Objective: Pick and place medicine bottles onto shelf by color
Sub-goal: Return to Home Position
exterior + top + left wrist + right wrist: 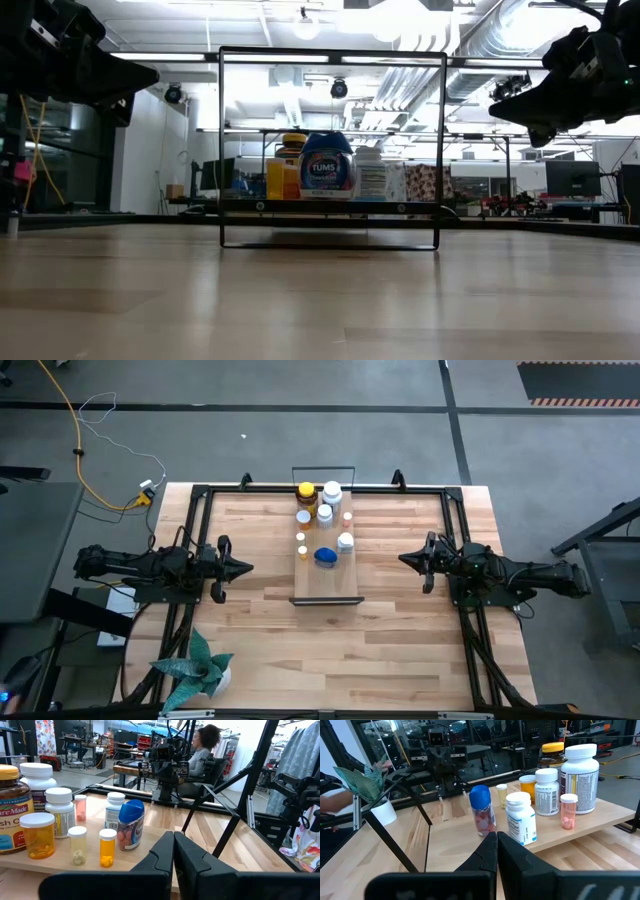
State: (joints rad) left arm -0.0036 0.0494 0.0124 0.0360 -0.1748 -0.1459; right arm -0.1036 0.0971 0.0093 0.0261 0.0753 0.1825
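From above, my left gripper (pixel 248 568) and right gripper (pixel 402 557) flank the shelf (pixel 327 585), neither nearer, its long axis running from the table's (pixel 400 650) far edge toward its middle, medicine bottles (pixel 322 520) on its far half. Level across the table, the bottles stand raised, an open workshop (pixel 560 180) behind. Both wrist views show my fingers (pixel 160 851) pressed together, empty.

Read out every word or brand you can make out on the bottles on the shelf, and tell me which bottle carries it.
"TUMS": on the blue-capped bottle, seen in the low view.
"ure Made": the start is cut off at the picture's edge, on the large amber bottle in the left wrist view.
The white bottles have printed labels, but the print is too small to read.
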